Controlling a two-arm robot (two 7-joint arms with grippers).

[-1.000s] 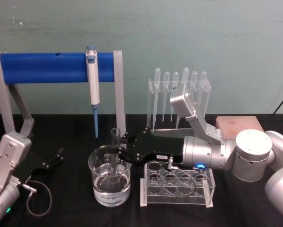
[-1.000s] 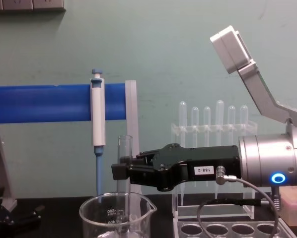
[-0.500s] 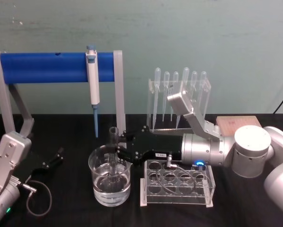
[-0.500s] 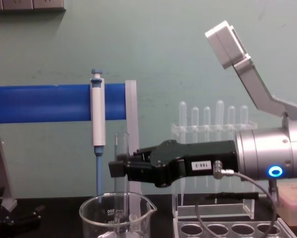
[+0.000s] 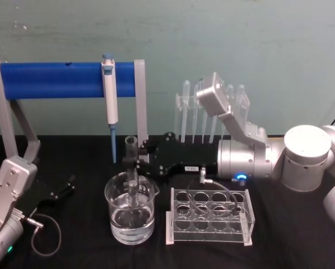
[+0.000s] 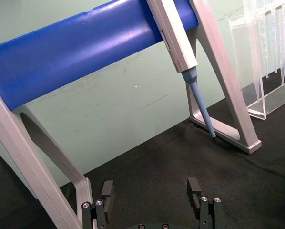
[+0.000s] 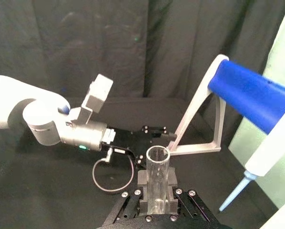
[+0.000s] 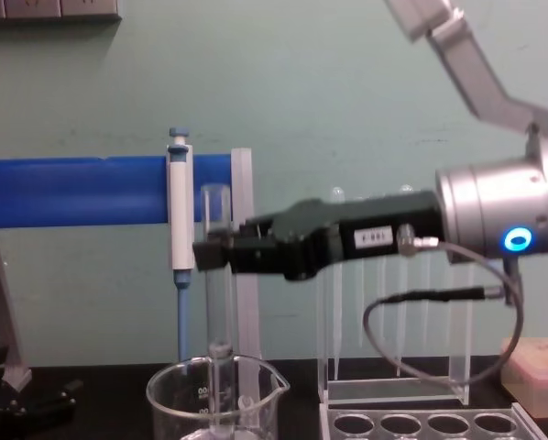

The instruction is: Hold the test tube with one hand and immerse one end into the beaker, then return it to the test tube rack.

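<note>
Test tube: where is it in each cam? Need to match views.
Head view: test tube upright left of centre, held by the right gripper, lower end inside the beaker.
Chest view: test tube upright left of centre, before the blue bar.
Right wrist view: test tube clamped in the right gripper, rim toward the camera.
Left wrist view: left gripper, open, under the blue bar.
Shared landmark: the blue bar.

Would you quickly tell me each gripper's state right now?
Left gripper: open, empty.
Right gripper: closed on the test tube, lower end in the beaker.
</note>
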